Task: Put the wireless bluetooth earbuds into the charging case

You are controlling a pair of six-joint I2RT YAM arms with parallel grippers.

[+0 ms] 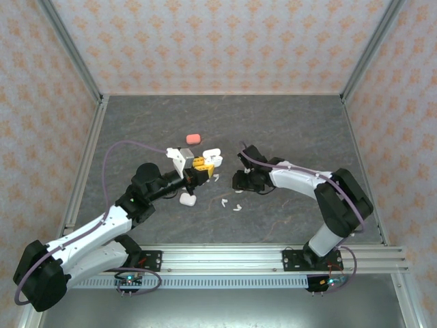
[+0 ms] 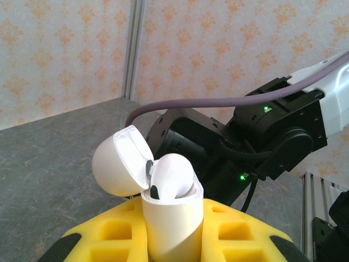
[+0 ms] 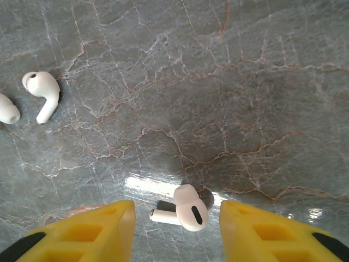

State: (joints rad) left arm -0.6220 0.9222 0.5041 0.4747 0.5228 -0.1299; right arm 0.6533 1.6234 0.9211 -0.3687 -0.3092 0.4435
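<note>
My left gripper is shut on a white charging case, held upright between its yellow fingers. The lid is swung open to the left, and a white earbud sits in the case's mouth. From above, that case is at the table's middle. My right gripper is open and low over the table, with a white earbud lying between its fingers, touching neither. Another white earbud lies far left. From above, the right gripper is right of the held case.
A salmon-pink case lies behind the left gripper, and a shut white case lies in front of it. Loose white earbuds rest on the grey table between the arms. The right arm's black wrist is to the right of the held case.
</note>
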